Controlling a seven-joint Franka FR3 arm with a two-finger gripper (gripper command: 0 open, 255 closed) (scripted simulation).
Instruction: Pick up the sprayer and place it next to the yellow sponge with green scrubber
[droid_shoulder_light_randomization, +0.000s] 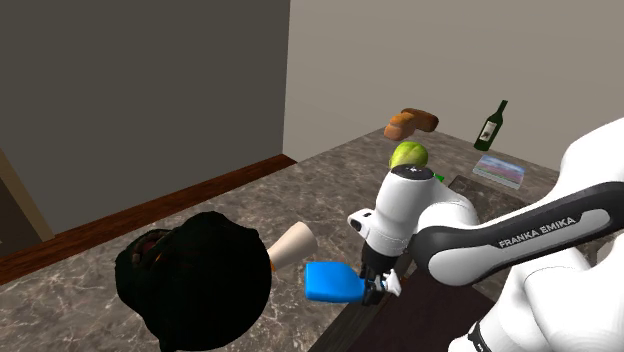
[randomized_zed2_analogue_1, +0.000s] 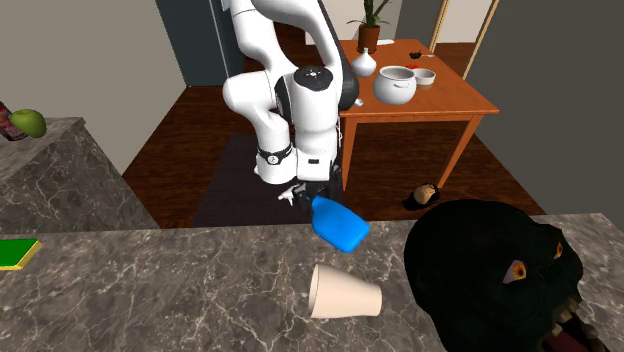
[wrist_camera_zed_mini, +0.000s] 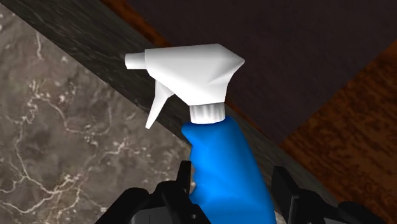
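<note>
Arm comes in from the shoulder view's lower right. The forearm with the FRANKA EMIKA lettering slants down and left, the wrist is bent over and the hand points down at the tabletop (droid_shoulder_light_randomization: 180, 215) edge nearest the stand. In the second exterior view we see the same pose from across the tabletop: white links stacked up, wrist turned down, hand low at the far edge.

The jaws are closed onto the sprayer (droid_shoulder_light_randomization: 333, 282), part open only as far as its blue body is wide, and hold nothing else. In the wrist view both black fingers (wrist_camera_zed_mini: 172, 197) press the blue body of the sprayer (wrist_camera_zed_mini: 222, 159); the white trigger head sticks out past them, over the line where marble meets dark floor. In the second exterior view the sprayer (randomized_zed2_analogue_1: 340, 225) hangs tilted, blue bottom toward that view's lower right. We cannot tell whether it touches the tabletop.

Sponge (randomized_zed2_analogue_1: 17, 252), green on top with a yellow rim, lies flat at the second exterior view's left edge, well apart from the sprayer.

Cup (randomized_zed2_analogue_1: 343, 292) lies on its side, near the sprayer. Big black toy head (randomized_zed2_analogue_1: 500, 275) sits just beside the cup. Far end in the shoulder view: wine bottle (droid_shoulder_light_randomization: 490, 126), bread loaf (droid_shoulder_light_randomization: 411, 122), green fruit (droid_shoulder_light_randomization: 408, 155).
</note>
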